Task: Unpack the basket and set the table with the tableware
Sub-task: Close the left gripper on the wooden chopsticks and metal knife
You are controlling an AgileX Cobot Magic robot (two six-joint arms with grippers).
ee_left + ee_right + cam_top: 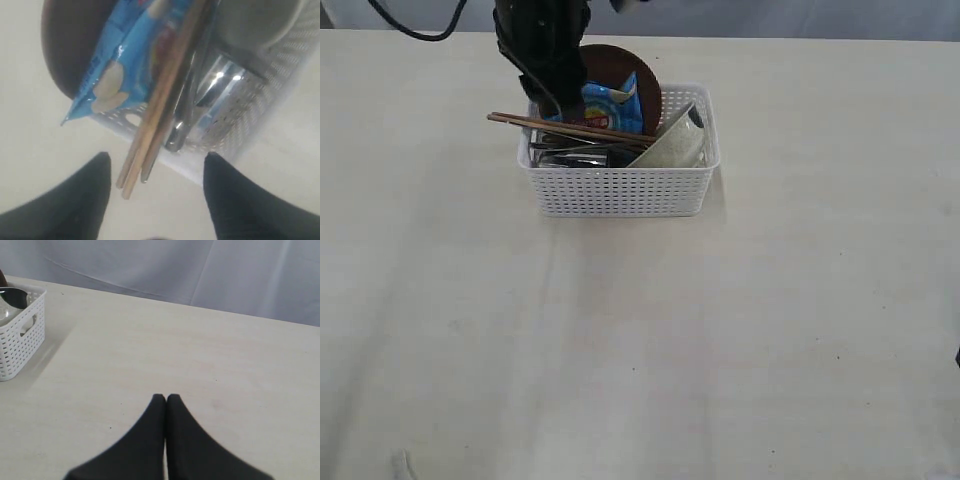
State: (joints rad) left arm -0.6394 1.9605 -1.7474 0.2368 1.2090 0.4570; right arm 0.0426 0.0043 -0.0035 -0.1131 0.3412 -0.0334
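The white basket (pixel 620 195) stands at the back middle of the table (pixel 720 350). It holds a brown plate (pixel 615 60), a blue chip bag (pixel 610 100), a pale bowl (pixel 672 148), steel cutlery (pixel 570 155) and two wooden chopsticks (pixel 570 127) that jut over its left rim. My left gripper (pixel 545 85) hangs over the basket's left rear. In the left wrist view it (pixel 156 160) is open, with the ends of the chopsticks (pixel 155 120) and a steel handle (pixel 182 125) just ahead of its fingers, untouched. My right gripper (pixel 166 396) is shut on nothing above bare table.
The right wrist view shows the basket (pixel 20 340) well off to one side, with a grey cloth backdrop (pixel 200 270) behind the table's far edge. Bare tabletop (pixel 640 400) spreads in front of the basket and on both sides of it.
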